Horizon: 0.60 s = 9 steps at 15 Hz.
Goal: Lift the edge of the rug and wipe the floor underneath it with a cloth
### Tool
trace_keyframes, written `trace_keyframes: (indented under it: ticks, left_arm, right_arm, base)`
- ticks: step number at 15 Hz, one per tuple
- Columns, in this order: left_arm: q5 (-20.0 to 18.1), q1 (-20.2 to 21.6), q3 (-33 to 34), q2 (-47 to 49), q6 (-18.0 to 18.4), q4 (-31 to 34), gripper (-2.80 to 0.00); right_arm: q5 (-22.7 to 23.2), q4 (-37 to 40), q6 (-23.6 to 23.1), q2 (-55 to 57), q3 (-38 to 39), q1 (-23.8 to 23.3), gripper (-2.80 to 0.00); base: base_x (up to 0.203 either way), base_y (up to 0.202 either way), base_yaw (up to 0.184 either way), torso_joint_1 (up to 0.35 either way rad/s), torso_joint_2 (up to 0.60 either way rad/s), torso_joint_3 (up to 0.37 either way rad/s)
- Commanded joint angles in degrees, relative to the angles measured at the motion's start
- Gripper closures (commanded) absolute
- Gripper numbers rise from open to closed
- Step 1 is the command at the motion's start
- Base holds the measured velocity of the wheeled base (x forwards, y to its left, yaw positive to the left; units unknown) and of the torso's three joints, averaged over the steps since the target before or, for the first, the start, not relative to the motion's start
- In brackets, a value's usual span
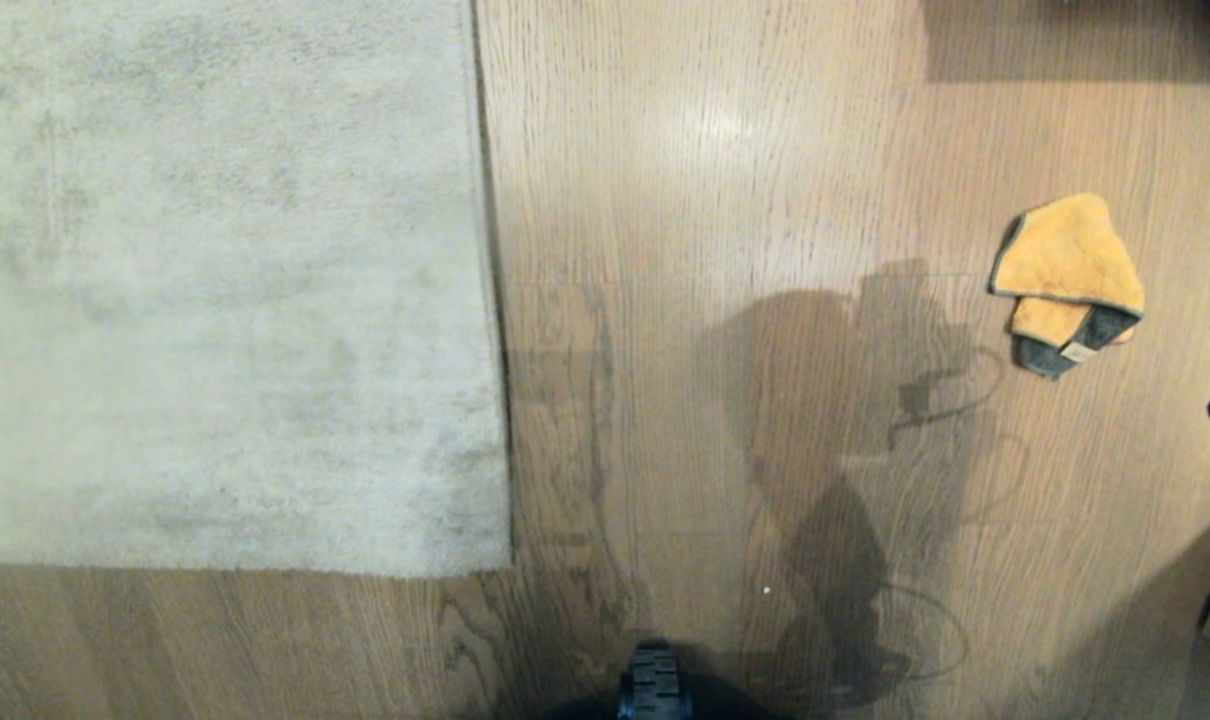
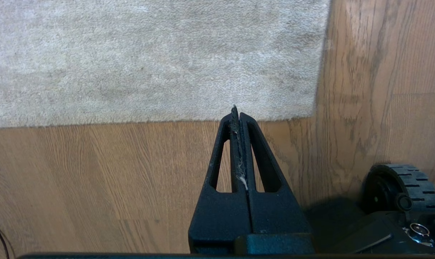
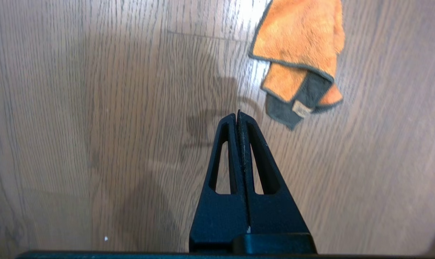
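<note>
Reaching for the cloth (image 3: 300, 46) crumpled on the floor (image 1: 665, 200), right of the rug edge (image 1: 490, 300): soft, light; I'd pinch its raised fold. Right gripper (image 3: 238, 114) fingers closed, empty.

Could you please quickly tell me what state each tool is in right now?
Left tool: closed, holding nothing, near the rug edge.
Right tool: closed, empty, near the cloth.

The rug edge (image 1: 490, 300) lies flat at left on the floor (image 1: 665, 200) — the cloth (image 1: 1065, 280) well apart, right.
</note>
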Motion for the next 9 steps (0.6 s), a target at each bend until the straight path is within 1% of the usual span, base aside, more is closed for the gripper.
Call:
trace_keyframes:
  ticks: [1, 2, 5, 6, 7, 9]
  left_arm:
    - [0.0, 0.0, 0.0, 0.0, 0.0, 0.0, 0.00]
    - [0.0, 0.0, 0.0, 0.0, 0.0, 0.0, 0.00]
    - [0.0, 0.0, 0.0, 0.0, 0.0, 0.0, 0.00]
    - [0.0, -0.1, 0.0, 0.0, 0.0, 0.0, 0.00]
    - [0.0, 0.0, 0.0, 0.0, 0.0, 0.0, 0.00]
    - [0.0, 0.0, 0.0, 0.0, 0.0, 0.0, 0.00]
  right_arm:
    - [-1.9, 5.8, -0.8, -7.7, 0.2, 1.5, 0.00]
    - [-5.0, 9.8, -1.4, -10.9, 0.3, 4.2, 0.00]
    - [-14.5, 22.5, -2.5, -20.5, 0.3, 14.1, 0.00]
    - [-16.6, 26.2, -2.5, -23.8, 0.5, 15.9, 0.00]
    - [-17.7, 29.2, -2.4, -27.2, 0.8, 16.7, 0.00]
    - [-18.8, 34.4, -2.4, -34.8, 1.1, 17.5, 0.00]
  base:
    - [0.000, 0.000, 0.000, 0.000, 0.00, 0.000]
    - [0.000, 0.000, 0.000, 0.000, 0.00, 0.000]
    - [0.000, 0.000, 0.000, 0.000, 0.00, 0.000]
    - [0.000, 0.000, 0.000, 0.000, 0.00, 0.000]
    - [0.000, 0.000, 0.000, 0.000, 0.00, 0.000]
    - [0.000, 0.000, 0.000, 0.000, 0.00, 0.000]
